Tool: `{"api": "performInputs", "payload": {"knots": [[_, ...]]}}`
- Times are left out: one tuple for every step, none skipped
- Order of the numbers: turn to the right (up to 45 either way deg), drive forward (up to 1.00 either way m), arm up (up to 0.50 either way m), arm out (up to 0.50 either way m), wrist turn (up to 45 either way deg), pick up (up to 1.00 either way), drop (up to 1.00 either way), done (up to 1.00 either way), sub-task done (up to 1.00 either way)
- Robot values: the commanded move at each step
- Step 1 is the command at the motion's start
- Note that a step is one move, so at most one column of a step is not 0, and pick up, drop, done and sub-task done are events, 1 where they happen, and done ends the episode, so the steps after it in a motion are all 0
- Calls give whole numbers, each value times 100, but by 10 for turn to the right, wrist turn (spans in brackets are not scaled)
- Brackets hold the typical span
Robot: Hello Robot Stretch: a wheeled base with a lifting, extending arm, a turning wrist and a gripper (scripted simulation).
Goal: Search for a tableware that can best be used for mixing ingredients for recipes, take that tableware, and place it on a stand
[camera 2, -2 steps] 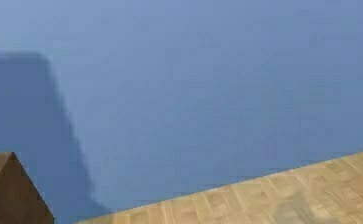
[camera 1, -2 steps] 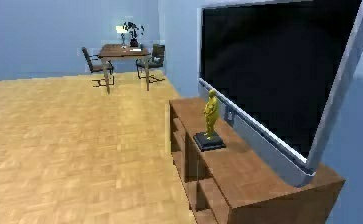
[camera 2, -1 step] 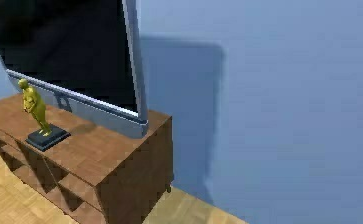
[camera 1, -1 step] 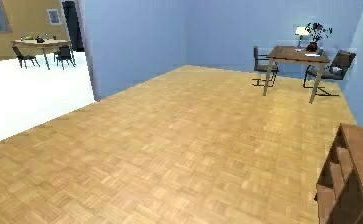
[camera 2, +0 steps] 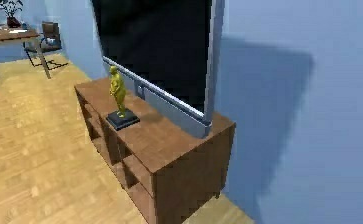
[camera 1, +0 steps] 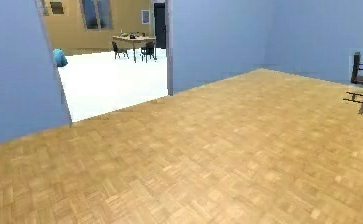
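Observation:
Through a wide doorway [camera 1: 114,70] in the forward view, a far room with a white floor holds a dining table [camera 1: 134,41] with dark chairs around it. Small items sit on that table, too small to name. A teal rounded object [camera 1: 60,58] rests at the doorway's left side. In the arm side view, a wooden stand [camera 2: 159,140] with open shelves carries a large dark television [camera 2: 154,45] and a golden statuette [camera 2: 118,95] on a black base.
Bare parquet floor [camera 1: 209,150] spreads ahead between blue walls. A dark chair [camera 1: 361,85] stands at the forward view's right edge. A desk [camera 2: 9,38] with a chair [camera 2: 51,40] and a plant sits at the arm side view's upper left.

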Motion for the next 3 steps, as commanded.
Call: {"api": "performInputs", "payload": {"knots": [[0,35,0,0,0,0,0,0,0],[450,0,0,0,0,0,0,0,0],[30,0,0,0,0,0,0,0,0]]}}
